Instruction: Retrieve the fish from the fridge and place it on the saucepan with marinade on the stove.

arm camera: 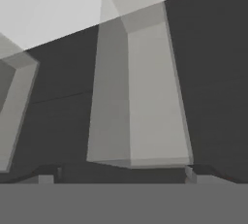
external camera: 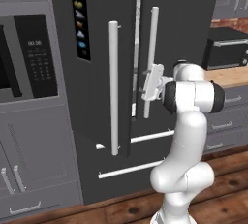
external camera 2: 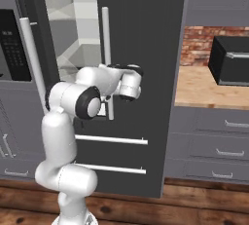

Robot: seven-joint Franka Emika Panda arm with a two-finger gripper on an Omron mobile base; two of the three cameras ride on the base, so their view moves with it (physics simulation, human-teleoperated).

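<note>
The end effector (external camera: 147, 83) stands with its fingers spread wide, right at the right-hand door handle (external camera: 151, 60) of the fridge (external camera 2: 138, 48); in the hand view the pale bar sits between the two tips (arm camera: 190, 172), though contact cannot be made out. The left door (external camera: 92, 63) hangs ajar, showing white shelves (external camera 2: 73, 29). The fish cannot be made out from here; presumably it lies inside. Judged from the task, it would be light, flat and slippery, best pinched across its middle.
</note>
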